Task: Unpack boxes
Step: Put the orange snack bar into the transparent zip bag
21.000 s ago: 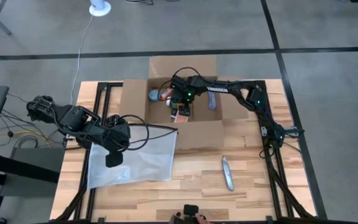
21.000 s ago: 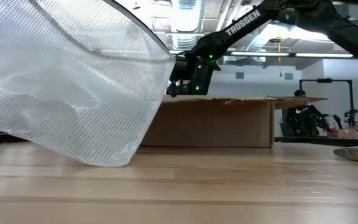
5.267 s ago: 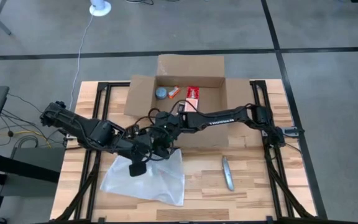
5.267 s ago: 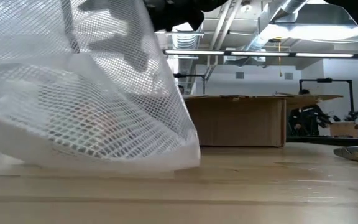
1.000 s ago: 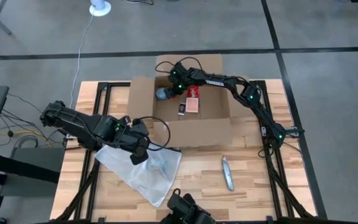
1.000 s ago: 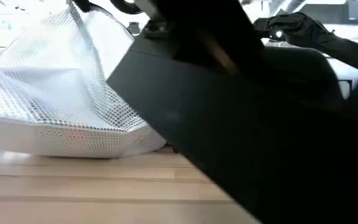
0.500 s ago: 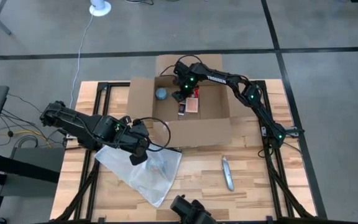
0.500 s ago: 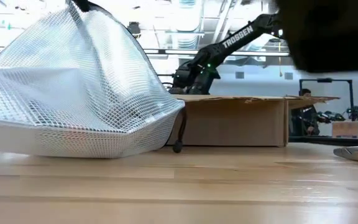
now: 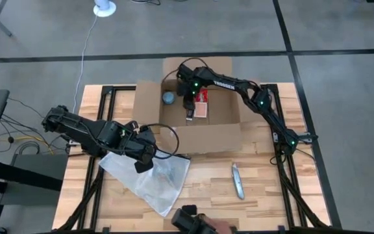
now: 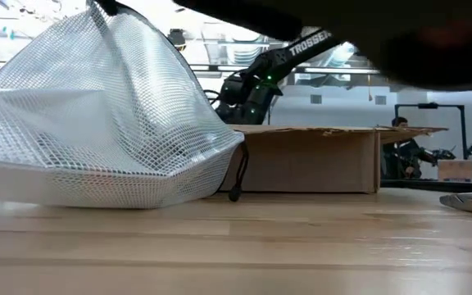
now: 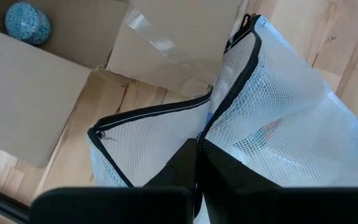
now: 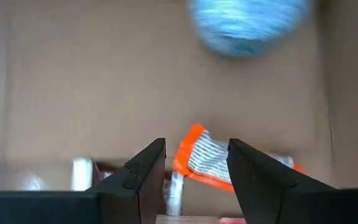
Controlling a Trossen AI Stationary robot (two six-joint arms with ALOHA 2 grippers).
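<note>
The brown cardboard box (image 9: 203, 133) stands open at the table's far middle, flaps spread. Inside lie a blue ball (image 9: 168, 98), a red packet (image 9: 202, 109) and an orange-and-white packet (image 12: 201, 155). My right gripper (image 9: 188, 99) is down in the box, open, its fingers on either side of the orange-and-white packet without touching it. My left gripper (image 9: 145, 159) is shut on a white mesh bag (image 9: 153, 181) near the box's front left. The bag's lower part rests on the table (image 10: 97, 192). My left gripper pinches the mesh bag's black zipper-lined mouth edge (image 11: 199, 138) between its two shut fingers. The held edge is lifted, so the mouth stands up in a peak (image 10: 97, 8). The rest of the bag slopes down onto the table.
A grey utility knife (image 9: 238, 181) lies on the table to the right of the bag. At the near edge a person's hand holds a dark object (image 9: 188, 222), which blurs across the top of the low view (image 10: 367, 24). Black frame rails (image 9: 284, 169) run along both table sides.
My right gripper has shifted a little inside the box, from beside the blue ball toward the packets. The dark object at the near edge, which blocked most of the low view, has moved up and now covers only its top.
</note>
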